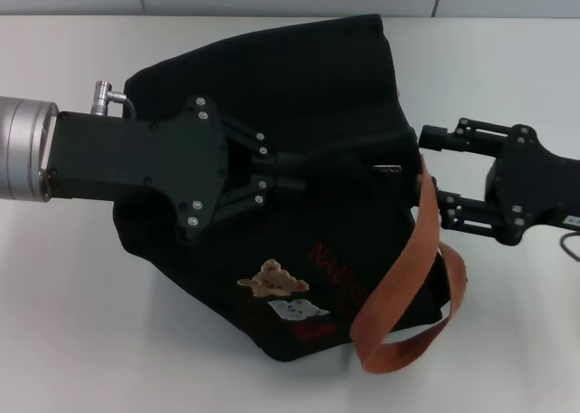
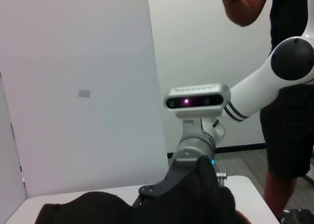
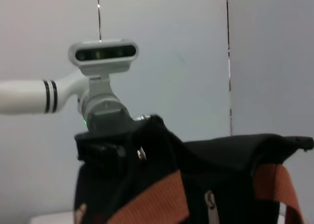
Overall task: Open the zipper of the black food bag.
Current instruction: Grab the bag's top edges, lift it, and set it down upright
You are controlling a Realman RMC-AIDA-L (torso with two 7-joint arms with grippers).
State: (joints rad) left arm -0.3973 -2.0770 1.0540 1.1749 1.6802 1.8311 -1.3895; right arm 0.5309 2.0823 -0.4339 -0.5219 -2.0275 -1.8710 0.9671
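Observation:
The black food bag (image 1: 308, 78) lies on the white table with its bear patch (image 1: 272, 280) facing me. Along its top ridge runs the zipper, whose silver pull tab (image 1: 390, 168) sits near the right end. Reaching in from the left, my left gripper (image 1: 317, 170) is shut on the bag's top ridge, a little left of the tab. My right gripper (image 1: 439, 174) stands open at the bag's right end, its fingers above and below the tab's level, just right of it. The right wrist view shows the bag (image 3: 230, 160) and the tab (image 3: 210, 200) hanging down.
An orange-brown strap (image 1: 408, 277) loops from the bag's right end down toward the front of the table (image 1: 72, 322). A wall panel stands behind the table. A person (image 2: 289, 135) stands beyond the right arm in the left wrist view.

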